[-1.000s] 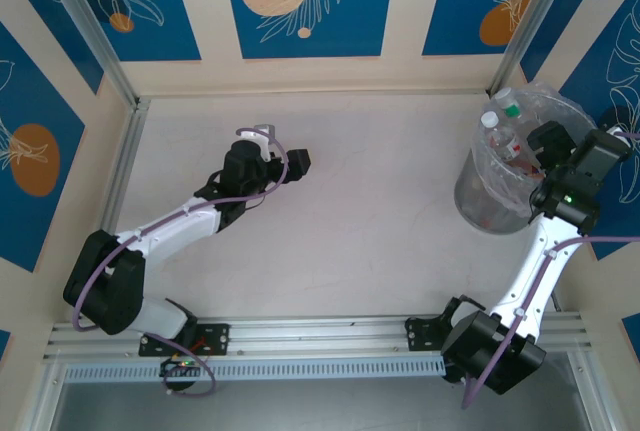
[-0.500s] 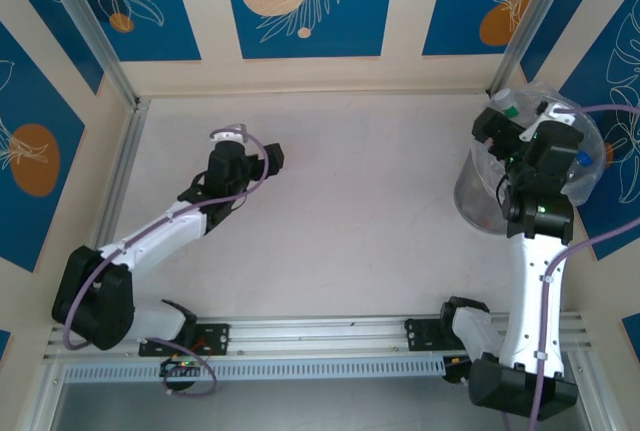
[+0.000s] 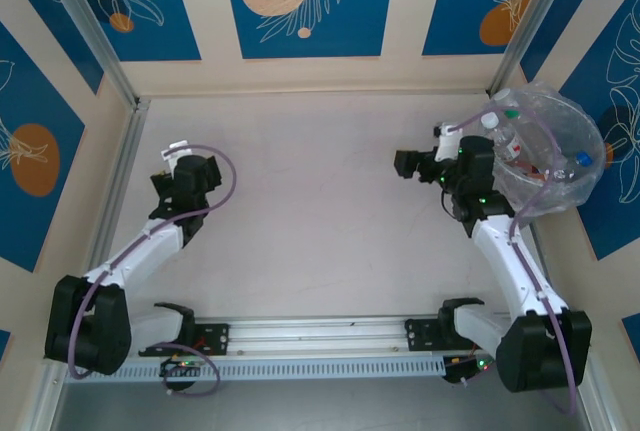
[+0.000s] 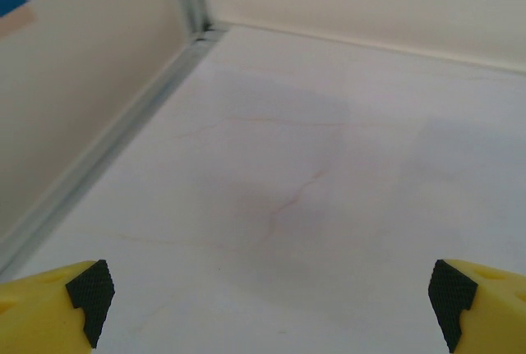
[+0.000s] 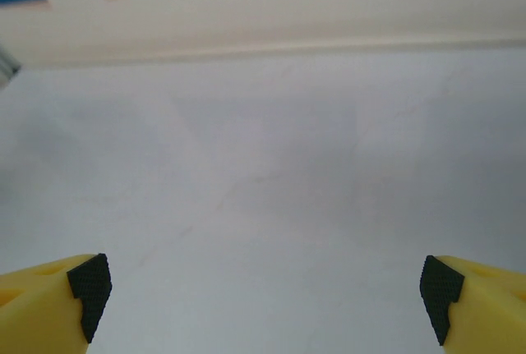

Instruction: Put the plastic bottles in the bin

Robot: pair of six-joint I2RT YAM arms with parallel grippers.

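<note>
My left hand point(image 4: 267, 311) and right hand point(image 5: 265, 305) gape empty over the desk point(image 3: 320, 201); bottles point(image 3: 503, 139) lie in the bin point(image 3: 548, 194), far-right corner.

Ahead of the left gripper point(image 4: 269, 301) and between its wide-set pads lies bare table point(image 4: 329, 165), hemmed by a side wall point(image 4: 74, 83) and its metal rail point(image 4: 107, 157) close on the left, and by the back wall point(image 4: 370, 1) further ahead, the two meeting in a corner. The right gripper point(image 5: 265, 290) faces open tabletop with free passage up to a wall point(image 5: 246, 17) far ahead. From above, the bin point(image 3: 560, 196), crowded with plastic bottles point(image 3: 510, 141), stands just behind the right gripper beside its wrist and blocks that side, while the table between the two grippers is free.
</note>
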